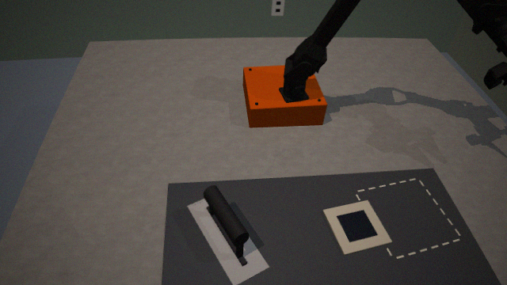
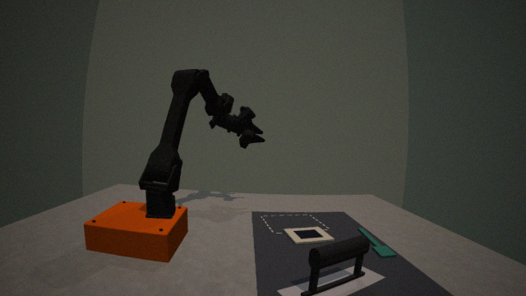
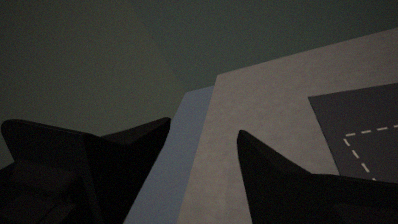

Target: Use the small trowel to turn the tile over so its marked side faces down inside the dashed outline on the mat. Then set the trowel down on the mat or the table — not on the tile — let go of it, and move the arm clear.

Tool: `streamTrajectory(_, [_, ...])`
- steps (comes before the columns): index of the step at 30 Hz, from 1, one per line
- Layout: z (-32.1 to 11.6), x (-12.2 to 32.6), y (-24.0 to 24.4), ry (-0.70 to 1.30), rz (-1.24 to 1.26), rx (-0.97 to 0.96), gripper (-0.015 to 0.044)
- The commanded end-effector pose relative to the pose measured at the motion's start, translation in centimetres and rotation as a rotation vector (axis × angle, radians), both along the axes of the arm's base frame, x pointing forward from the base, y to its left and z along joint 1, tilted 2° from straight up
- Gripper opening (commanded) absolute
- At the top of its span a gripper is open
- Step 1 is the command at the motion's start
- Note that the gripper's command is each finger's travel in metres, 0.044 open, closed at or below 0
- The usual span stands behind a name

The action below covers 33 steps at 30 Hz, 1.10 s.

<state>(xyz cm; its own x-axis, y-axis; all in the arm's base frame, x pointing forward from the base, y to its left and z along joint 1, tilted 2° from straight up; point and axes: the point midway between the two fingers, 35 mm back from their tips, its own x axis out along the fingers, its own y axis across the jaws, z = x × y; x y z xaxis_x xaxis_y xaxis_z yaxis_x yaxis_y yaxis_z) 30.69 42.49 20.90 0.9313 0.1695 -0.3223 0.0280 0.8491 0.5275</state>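
A cream tile (image 1: 357, 226) (image 2: 308, 234) with a dark square mark facing up lies on the dark mat (image 1: 293, 206) (image 2: 269, 247) (image 3: 360, 115). It overlaps one side of the dashed outline (image 1: 390, 184) (image 2: 283, 215) (image 3: 370, 132). A trowel with a pale blade and a dark round handle (image 1: 226, 215) (image 2: 339, 252) lies at the mat's other end. A small teal flat tool (image 2: 376, 243) lies along the mat's edge, seen only in the exterior view. My gripper (image 2: 251, 136) (image 3: 204, 129) is open and empty, high in the air beyond the outline end of the mat.
The arm's orange base (image 1: 277, 111) (image 2: 131, 234) stands on the grey table (image 1: 119, 138) (image 2: 222, 247) behind the mat. The table's edge shows in the wrist view.
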Motion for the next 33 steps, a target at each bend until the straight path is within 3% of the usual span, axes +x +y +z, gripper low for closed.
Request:
streamTrajectory(1, [-0.5,2.7,-2.9,0.015,-0.047,-0.078,0.027])
streamTrajectory(17, [-2.7,12.1,-13.2,0.148,-0.098,-0.41,0.027])
streamTrajectory(33, [-6.4,19.1,-31.9,0.51,-0.044,-0.795,0.027])
